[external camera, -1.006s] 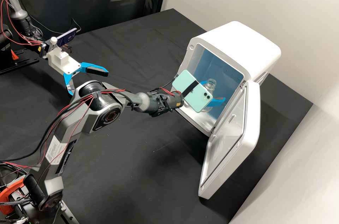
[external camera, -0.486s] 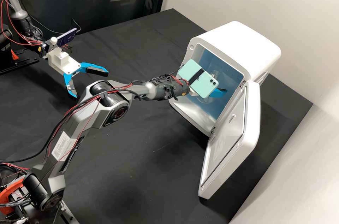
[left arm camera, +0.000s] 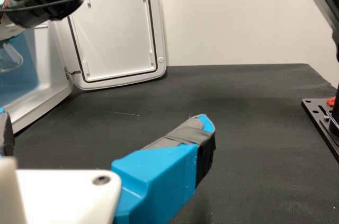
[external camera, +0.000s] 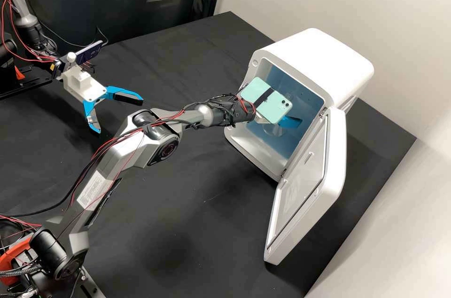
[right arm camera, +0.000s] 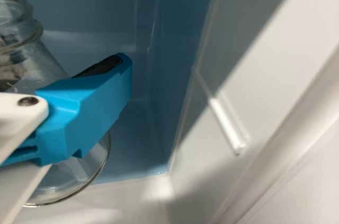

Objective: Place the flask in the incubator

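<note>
The white incubator [external camera: 324, 60] stands at the bench's right with its blue inside showing and its door [external camera: 307, 180] swung open. My right gripper [external camera: 285, 122] is inside the chamber, shut on the clear glass flask [external camera: 274, 129], which a mint phone on the wrist partly hides. In the right wrist view a blue finger [right arm camera: 79, 107] presses against the flask [right arm camera: 63, 181], whose base is close above the chamber floor. My left gripper [external camera: 110, 110] hangs open over the bench's left side, holding nothing; one of its fingers [left arm camera: 175, 163] points toward the incubator [left arm camera: 32, 94].
The open door [left arm camera: 116, 28] juts out at the chamber's front right. The right arm's elbow [external camera: 155, 136] spans the bench middle. Red cables and arm bases [external camera: 28, 44] sit at the left edge. Bare black cloth [external camera: 197, 213] lies in front.
My right arm has stretched farther into the incubator, carrying the flask deeper and slightly higher. The left gripper has barely shifted.
</note>
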You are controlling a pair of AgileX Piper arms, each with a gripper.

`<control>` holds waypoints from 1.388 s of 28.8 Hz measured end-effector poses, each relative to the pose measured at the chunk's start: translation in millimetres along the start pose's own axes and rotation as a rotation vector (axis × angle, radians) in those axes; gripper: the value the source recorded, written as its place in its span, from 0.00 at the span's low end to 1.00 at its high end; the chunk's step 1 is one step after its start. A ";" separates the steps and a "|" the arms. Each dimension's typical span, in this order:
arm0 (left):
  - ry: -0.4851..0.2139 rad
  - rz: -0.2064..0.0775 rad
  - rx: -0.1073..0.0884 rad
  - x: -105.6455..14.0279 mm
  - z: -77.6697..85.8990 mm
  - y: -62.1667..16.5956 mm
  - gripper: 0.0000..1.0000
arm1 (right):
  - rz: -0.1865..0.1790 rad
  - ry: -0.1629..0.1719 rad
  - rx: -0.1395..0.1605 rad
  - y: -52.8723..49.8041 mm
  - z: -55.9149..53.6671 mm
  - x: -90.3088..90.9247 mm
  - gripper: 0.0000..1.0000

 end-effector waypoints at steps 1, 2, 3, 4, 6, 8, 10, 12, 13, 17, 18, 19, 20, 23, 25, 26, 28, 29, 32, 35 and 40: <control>0.000 0.000 0.000 0.0 0.0 0.0 1.00 | -0.008 -0.007 0.008 -4.1 -0.6 1.5 0.00; 0.000 0.000 0.000 0.0 0.0 0.0 1.00 | -0.010 -0.013 0.016 -5.2 -0.3 2.5 0.00; 0.000 0.000 0.000 0.0 0.0 0.0 1.00 | -0.015 -0.018 0.028 -7.5 -0.5 3.3 0.00; 0.000 0.000 0.000 0.0 0.0 0.0 1.00 | -0.014 -0.023 0.036 -7.5 -0.6 3.8 0.00; 0.000 0.000 0.000 0.0 0.0 0.0 1.00 | -0.016 -0.032 0.044 -9.5 0.4 5.1 0.00; 0.000 0.000 0.000 0.0 0.0 0.0 1.00 | -0.025 -0.040 0.049 -14.8 1.5 6.9 0.00; -0.002 0.000 0.000 0.1 0.5 -0.1 1.00 | -0.019 -0.051 0.063 -16.1 2.7 7.9 0.00; -0.004 -0.001 0.003 0.2 0.8 -0.1 1.00 | -0.018 -0.058 0.063 -18.4 3.9 8.5 0.00; -0.006 -0.001 0.007 0.3 1.4 -0.2 1.00 | -0.020 -0.060 0.058 -19.5 4.7 9.1 0.00; -0.006 -0.001 0.008 0.3 1.4 -0.2 1.00 | -0.036 -0.079 0.067 -28.4 11.5 13.0 0.00; -0.006 -0.001 0.008 0.3 1.4 -0.2 1.00 | -0.039 -0.084 0.067 -30.5 13.3 14.0 0.00; -0.006 -0.001 0.008 0.3 1.4 -0.2 1.00 | -0.038 -0.085 0.067 -30.4 13.4 14.0 0.00; -0.006 -0.001 0.008 0.3 1.4 -0.2 1.00 | -0.039 -0.086 0.069 -31.0 13.9 14.3 0.00; -0.006 -0.001 0.008 0.3 1.4 -0.2 1.00 | -0.039 -0.086 0.069 -31.0 13.9 14.3 1.00; -0.006 -0.001 0.007 0.3 1.5 -0.2 1.00 | -0.039 -0.086 0.067 -31.0 13.9 14.3 1.00; -0.007 -0.001 0.007 0.4 1.8 -0.3 1.00 | -0.038 -0.088 0.062 -30.9 14.1 14.3 1.00; -0.007 -0.001 0.007 0.4 1.8 -0.3 1.00 | -0.034 -0.091 0.053 -30.5 14.4 14.3 1.00; -0.007 -0.001 0.007 0.4 1.8 -0.3 1.00 | -0.034 -0.092 0.052 -30.6 14.5 14.3 1.00; -0.006 -0.001 0.006 0.4 1.7 -0.2 1.00 | -0.030 -0.097 0.043 -30.1 14.9 14.2 1.00; 0.001 0.002 0.003 0.4 1.1 0.0 1.00 | -0.030 -0.097 0.043 -30.1 14.9 14.2 1.00; 0.003 0.002 0.002 0.4 0.9 0.0 1.00 | -0.030 -0.097 0.042 -30.1 14.9 14.2 1.00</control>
